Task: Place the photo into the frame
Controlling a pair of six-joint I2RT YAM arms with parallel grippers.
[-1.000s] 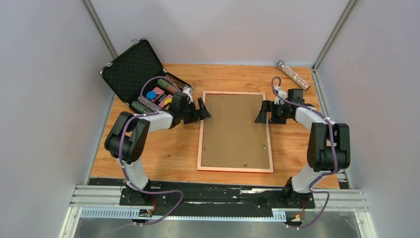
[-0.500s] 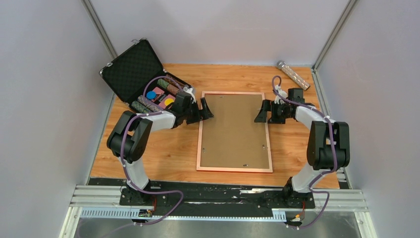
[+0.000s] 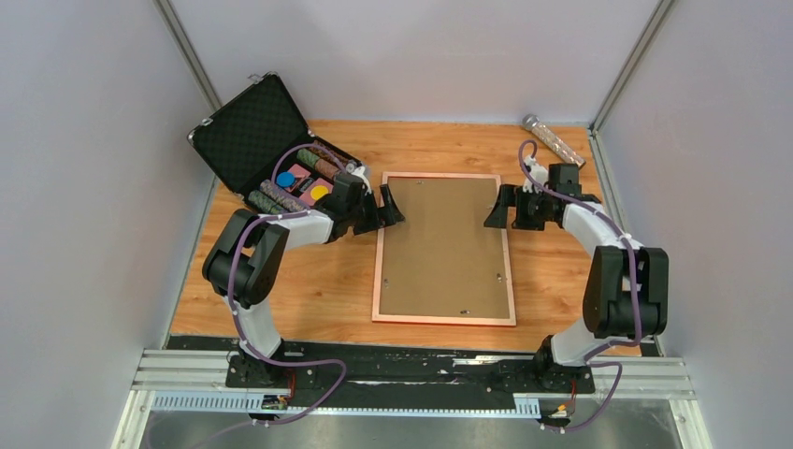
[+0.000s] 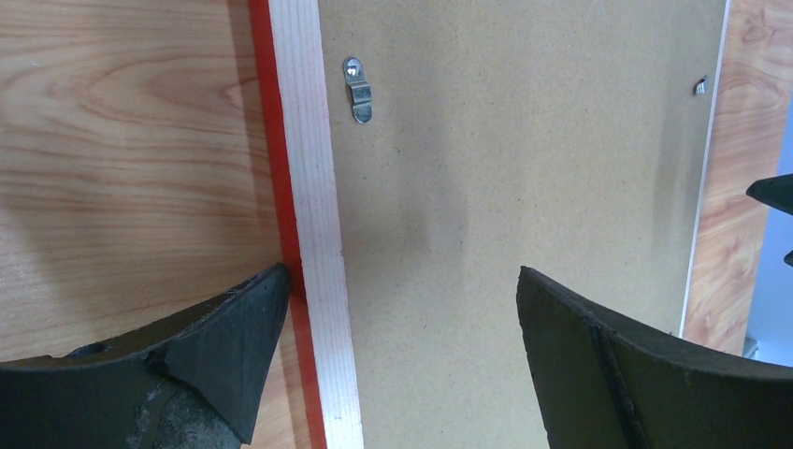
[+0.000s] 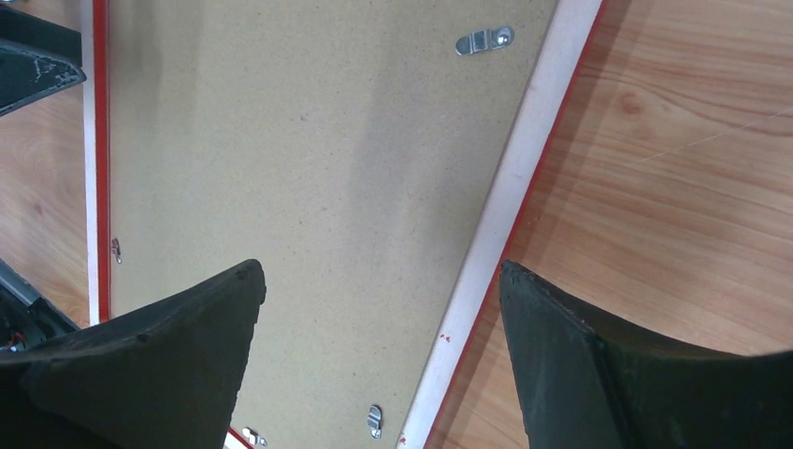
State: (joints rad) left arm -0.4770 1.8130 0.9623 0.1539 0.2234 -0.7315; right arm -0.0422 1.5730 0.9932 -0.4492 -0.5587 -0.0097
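The frame [image 3: 378, 271] lies face down in the middle of the table, pinkish-copper rim up, with the plain brown backing board [image 3: 442, 248] filling it. The photo is hidden. My left gripper [image 3: 388, 206] is open and straddles the frame's left rail near its far end. In the left wrist view [image 4: 400, 276] one finger is over the wood and one over the board, with the rail [image 4: 313, 234] between. My right gripper [image 3: 494, 210] is open and straddles the right rail [image 5: 524, 159]; its wrist view [image 5: 379, 267] shows the same.
An open black foam-lined case [image 3: 252, 126] with small coloured items stands at the far left, just behind my left arm. A glittery tube [image 3: 554, 140] lies at the far right corner. Metal turn clips [image 4: 357, 89] [image 5: 484, 40] sit on the board. Grey walls close three sides.
My left gripper has moved a little farther over the frame's left rail. My right gripper has risen slightly. The frame has stayed put.
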